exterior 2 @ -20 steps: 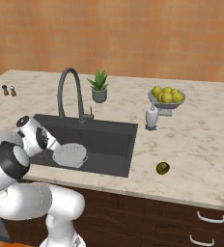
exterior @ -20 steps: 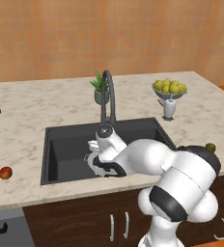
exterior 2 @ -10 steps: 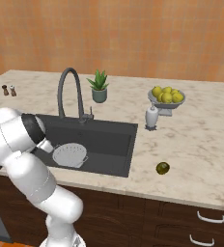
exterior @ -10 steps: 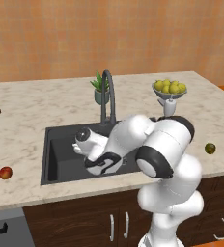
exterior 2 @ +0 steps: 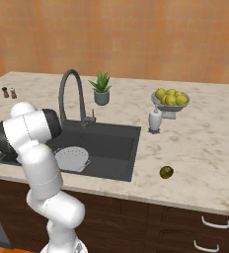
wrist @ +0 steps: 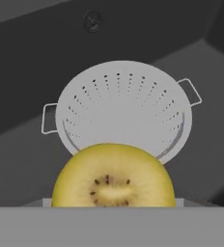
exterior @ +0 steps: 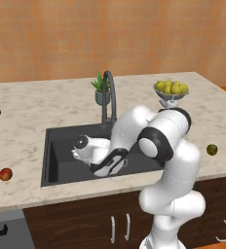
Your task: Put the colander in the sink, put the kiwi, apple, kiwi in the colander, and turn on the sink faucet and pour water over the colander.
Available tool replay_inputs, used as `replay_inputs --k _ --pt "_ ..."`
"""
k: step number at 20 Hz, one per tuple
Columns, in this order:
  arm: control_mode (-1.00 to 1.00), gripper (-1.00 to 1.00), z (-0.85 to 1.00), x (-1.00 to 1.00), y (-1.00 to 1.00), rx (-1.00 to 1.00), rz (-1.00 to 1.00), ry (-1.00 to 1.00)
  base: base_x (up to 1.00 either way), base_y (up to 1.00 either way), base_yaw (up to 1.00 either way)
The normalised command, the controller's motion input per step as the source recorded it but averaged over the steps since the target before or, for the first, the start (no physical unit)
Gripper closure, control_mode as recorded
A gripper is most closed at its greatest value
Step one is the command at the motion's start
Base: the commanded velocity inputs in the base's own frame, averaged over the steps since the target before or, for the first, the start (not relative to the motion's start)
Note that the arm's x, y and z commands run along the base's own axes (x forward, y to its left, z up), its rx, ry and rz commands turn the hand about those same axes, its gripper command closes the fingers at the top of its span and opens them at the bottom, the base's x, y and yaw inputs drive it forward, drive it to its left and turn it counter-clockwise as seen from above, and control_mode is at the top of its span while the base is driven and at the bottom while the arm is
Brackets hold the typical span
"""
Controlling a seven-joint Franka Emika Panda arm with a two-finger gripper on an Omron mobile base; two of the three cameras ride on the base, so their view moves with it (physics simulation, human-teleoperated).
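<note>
No legible text, label, brand, number or sign is recorded in any view. None is borne by the worktop [exterior 2: 195,143], the sink [exterior 2: 111,148], the colander [wrist: 121,111], the sink faucet [exterior 2: 69,94] or the cabinet fronts [exterior 2: 136,222].

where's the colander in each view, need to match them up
Left base view: cannot be made out; the arm covers the sink floor.
Right base view: colander lies at the sink's near side, beside the arm.
Hand view: colander sits centre, behind the yellow kiwi.
Shared landmark: the dark sink basin.
</note>
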Motion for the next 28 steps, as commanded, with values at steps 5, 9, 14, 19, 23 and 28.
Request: replay_inputs --k 5,9,14,19,23,28 --pt "-1.00 1.00 -0.15 0.23 0.00 0.02 0.00 0.01 0.00 0.00 0.00" --pt "-1.00 1.00 -0.11 0.13 0.00 0.00 0.00 -0.07 0.00 0.00 0.00" --pt "-1.00 1.00 -0.01 0.18 -0.12 0.00 0.00 -0.02 0.00 0.00 0.00" --pt "-1.00 1.00 0.00 0.04 -0.33 0.00 0.00 0.00 0.00 0.00 0.00" --pt "-1.00 1.00 -0.04 0.00 -0.18 0.00 0.00 0.02 0.00 0.00 0.00" --pt "-1.00 1.00 -0.19 0.00 -0.02 0.00 0.00 0.01 0.00 0.00 0.00"
